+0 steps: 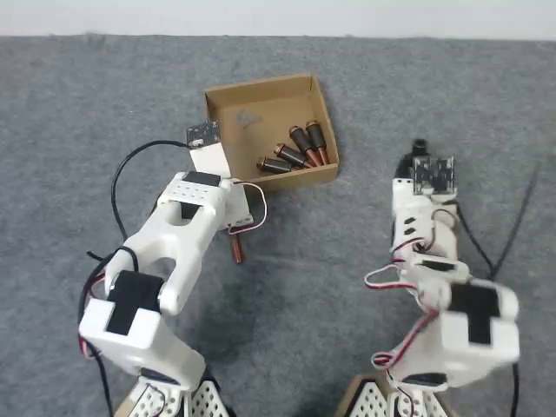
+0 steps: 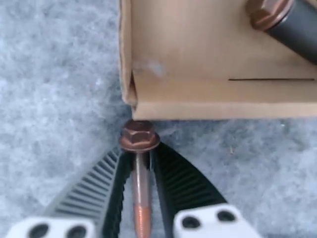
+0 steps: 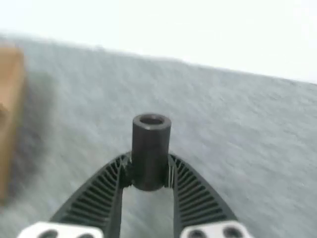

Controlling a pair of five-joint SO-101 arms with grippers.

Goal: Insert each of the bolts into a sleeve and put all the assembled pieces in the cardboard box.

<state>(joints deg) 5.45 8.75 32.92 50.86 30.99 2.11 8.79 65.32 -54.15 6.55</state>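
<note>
My left gripper [image 2: 140, 152] is shut on a copper bolt [image 2: 141, 188], whose hex head points at the near left corner of the cardboard box [image 2: 208, 101]. From above, that bolt [image 1: 236, 248] sticks out below the left gripper [image 1: 236, 228], just in front of the box [image 1: 228, 94]. Four assembled bolt-and-sleeve pieces [image 1: 295, 153] lie in the box's right half, and one of them [image 2: 282, 17] is visible from the left wrist. My right gripper [image 3: 148, 166] is shut on a black sleeve [image 3: 151, 148], held upright with its bore open. It stands right of the box [image 1: 418, 149].
Grey carpet [image 1: 330, 261] covers the table, including between the two arms. A black cable [image 1: 130, 165] loops left of the left arm. The box edge [image 3: 10, 99] shows off to one side in the right wrist view.
</note>
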